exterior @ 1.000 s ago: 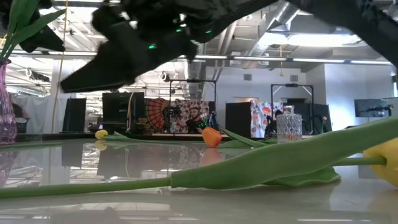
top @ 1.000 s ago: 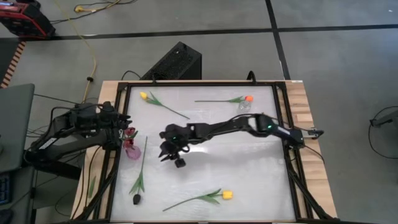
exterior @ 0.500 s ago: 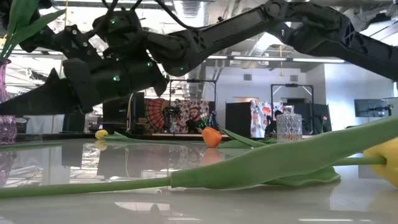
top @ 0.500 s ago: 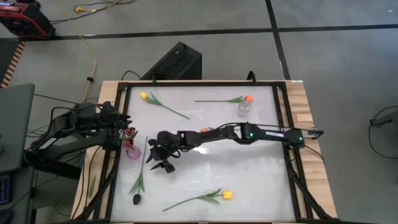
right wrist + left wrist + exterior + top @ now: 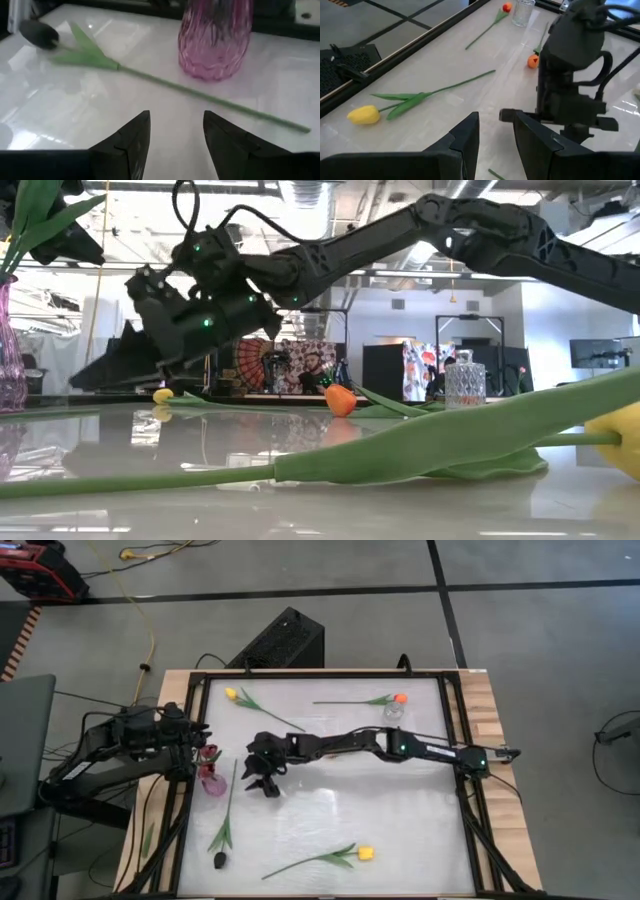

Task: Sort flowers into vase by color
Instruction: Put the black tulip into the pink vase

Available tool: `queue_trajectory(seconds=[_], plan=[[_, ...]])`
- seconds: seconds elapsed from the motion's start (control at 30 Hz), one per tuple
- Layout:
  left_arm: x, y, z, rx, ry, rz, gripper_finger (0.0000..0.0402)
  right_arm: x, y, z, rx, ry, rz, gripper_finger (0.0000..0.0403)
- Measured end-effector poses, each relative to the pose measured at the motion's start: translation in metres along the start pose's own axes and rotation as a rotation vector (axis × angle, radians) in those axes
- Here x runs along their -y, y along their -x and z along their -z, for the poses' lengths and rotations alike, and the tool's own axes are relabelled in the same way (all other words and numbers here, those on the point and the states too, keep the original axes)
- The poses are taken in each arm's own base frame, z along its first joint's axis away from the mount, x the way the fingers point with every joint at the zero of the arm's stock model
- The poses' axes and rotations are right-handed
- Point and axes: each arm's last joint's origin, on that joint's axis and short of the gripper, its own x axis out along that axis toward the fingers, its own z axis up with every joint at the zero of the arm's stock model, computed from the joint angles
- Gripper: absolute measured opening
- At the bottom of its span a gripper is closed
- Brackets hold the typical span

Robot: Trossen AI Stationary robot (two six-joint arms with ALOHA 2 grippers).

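My right gripper (image 5: 261, 784) (image 5: 175, 142) hangs open just above the table, pointing at the pink vase (image 5: 214, 784) (image 5: 216, 40) near the left edge. A dark maroon tulip (image 5: 226, 822) lies flat between them, its stem (image 5: 200, 95) just ahead of my fingertips. Red flowers (image 5: 208, 754) stand in the pink vase. My left gripper (image 5: 198, 745) (image 5: 496, 135) waits open at the left edge, beside the vase. Yellow tulips lie far left (image 5: 232, 694) and near the front (image 5: 364, 853). An orange tulip (image 5: 399, 698) lies by a clear vase (image 5: 392, 712).
Another orange tulip head (image 5: 533, 61) lies beside my right arm. A black frame (image 5: 455, 720) rims the white table. My right arm (image 5: 380, 745) stretches across the table's middle. A black box (image 5: 280, 640) sits on the floor beyond the far edge.
My right gripper has moved toward the table's left edge and sunk close to the tabletop, nearing the pink vase and the maroon tulip's stem, as the arm stretched out. The flowers have stayed where they lay.
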Motion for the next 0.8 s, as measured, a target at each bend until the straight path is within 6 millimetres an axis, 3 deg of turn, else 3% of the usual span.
queue_trajectory(seconds=[0.17, 0.4, 0.6, 0.8], plan=[[0.000, 0.000, 0.000, 0.001, 0.001, -0.003, 0.0109, 0.008, 0.011, -0.012, 0.024, 0.002, 0.008, 0.0208], [-0.002, 0.000, 0.001, 0.005, 0.041, -0.077, 0.0109, 0.020, 0.027, -0.003, -0.101, -0.052, -0.028, 0.0207], [-0.001, 0.000, -0.001, -0.004, 0.013, -0.026, 0.0109, 0.021, 0.080, -0.039, -0.213, -0.083, -0.028, 0.0207], [0.004, 0.022, -0.018, 0.097, -0.079, 0.062, 0.0109, 0.015, 0.125, -0.057, -0.349, -0.177, -0.042, 0.0207]])
